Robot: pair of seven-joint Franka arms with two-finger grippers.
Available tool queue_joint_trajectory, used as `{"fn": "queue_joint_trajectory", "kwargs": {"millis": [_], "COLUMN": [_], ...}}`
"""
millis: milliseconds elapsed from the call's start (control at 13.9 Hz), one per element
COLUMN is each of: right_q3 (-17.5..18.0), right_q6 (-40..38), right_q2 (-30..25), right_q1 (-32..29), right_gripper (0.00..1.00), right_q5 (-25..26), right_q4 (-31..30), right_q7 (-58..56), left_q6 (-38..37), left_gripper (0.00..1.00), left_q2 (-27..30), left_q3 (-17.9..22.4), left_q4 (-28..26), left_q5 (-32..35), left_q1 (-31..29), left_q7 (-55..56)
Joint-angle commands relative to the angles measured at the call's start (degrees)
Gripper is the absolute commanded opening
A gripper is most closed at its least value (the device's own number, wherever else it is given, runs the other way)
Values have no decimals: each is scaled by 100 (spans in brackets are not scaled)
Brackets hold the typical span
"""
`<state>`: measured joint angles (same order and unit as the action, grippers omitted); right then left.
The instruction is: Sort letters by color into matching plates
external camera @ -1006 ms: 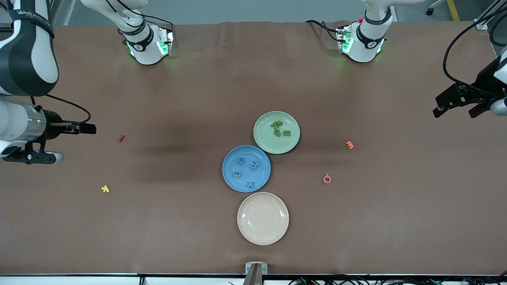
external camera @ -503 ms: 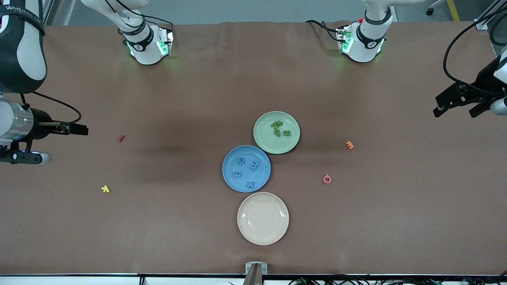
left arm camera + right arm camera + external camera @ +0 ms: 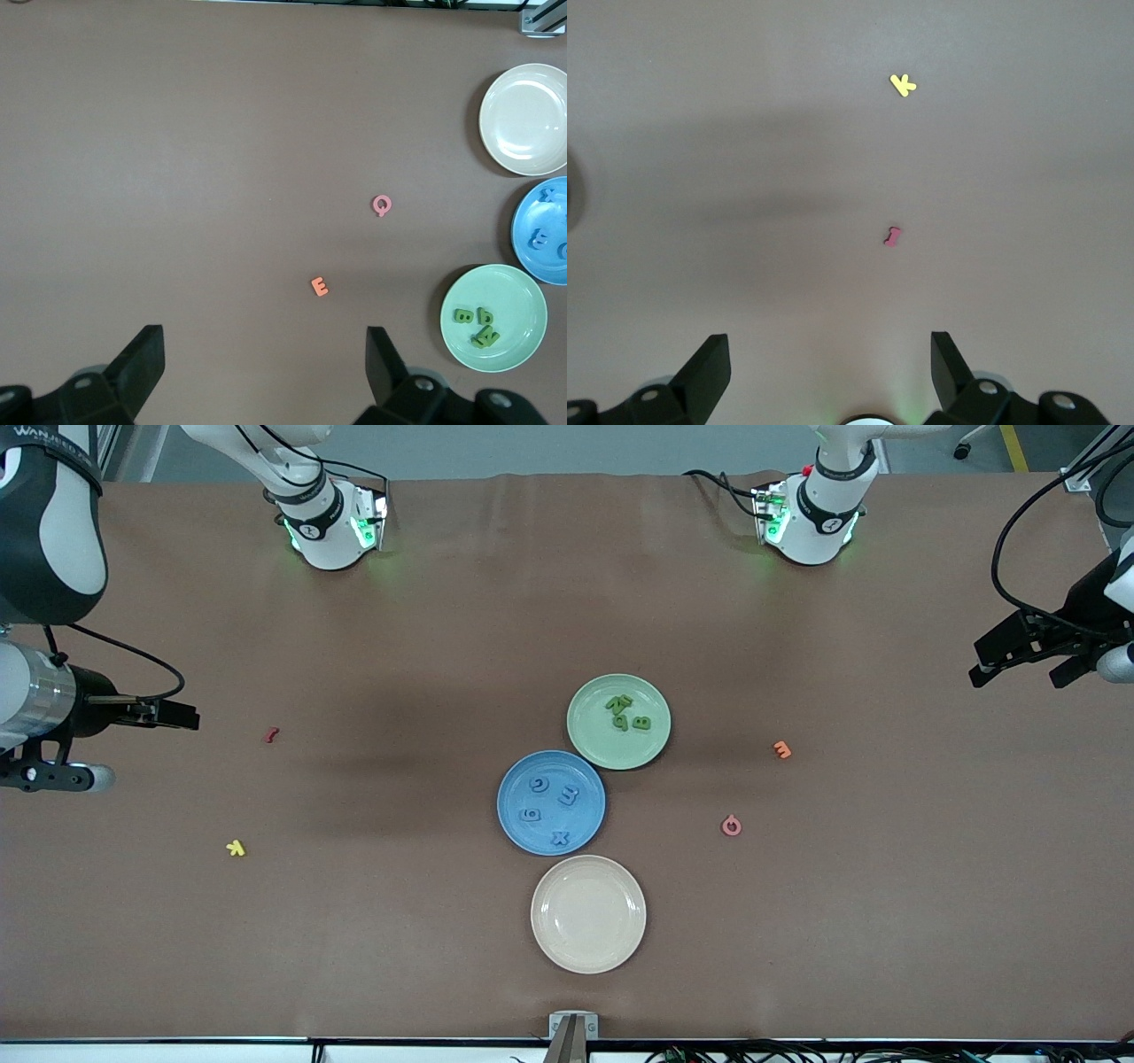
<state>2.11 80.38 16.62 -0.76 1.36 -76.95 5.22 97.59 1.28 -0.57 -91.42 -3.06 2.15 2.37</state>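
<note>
Blue letters (image 3: 549, 801) in the blue plate (image 3: 512, 819), green letters (image 3: 627, 714) in the green plate (image 3: 592, 747)
Left gripper (image 3: 264, 363) and right gripper (image 3: 829, 370) hang wide open and empty; each well apart from the blue plate

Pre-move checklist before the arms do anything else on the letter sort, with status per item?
1. Blue letters in the blue plate: ok, four lie in it.
2. Green letters in the green plate: ok, clustered together; some overlap, so the count of four cannot be confirmed.
3. Stray blue or green letters on the table: ok, none seen; only the red piece, yellow piece, orange piece and pink piece lie loose.
4. Beige plate: ok, holds nothing.
5. Left gripper: ok, open, holding nothing, at its own end of the table.
6. Right gripper: ok, open, holding nothing, at its own end.
</note>
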Motion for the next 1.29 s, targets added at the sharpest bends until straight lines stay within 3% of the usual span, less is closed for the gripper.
{"fn": "queue_joint_trajectory", "kwargs": {"millis": [0,862,1222], "right_q3": [35,26,-238], "right_q6": [-5,100,162], "right_q2": [-282,-1309,-1679], "right_q1": [-100,-285,-109], "right_gripper": [100,100,100], "right_q5": [4,-5,4], "right_q4": [-161,-785,-1110], "right_q7": [-284,-953,-979], "left_q6": [-117,-117,-126], "left_gripper": [100,100,100], "left_q2": [74,74,74], "left_q3": [-4,-4,-4], "left_q4": [36,36,36], "left_q5": [95,86,95], "left_q1": [4,-4,-4], "left_q7": [27,27,27]}}
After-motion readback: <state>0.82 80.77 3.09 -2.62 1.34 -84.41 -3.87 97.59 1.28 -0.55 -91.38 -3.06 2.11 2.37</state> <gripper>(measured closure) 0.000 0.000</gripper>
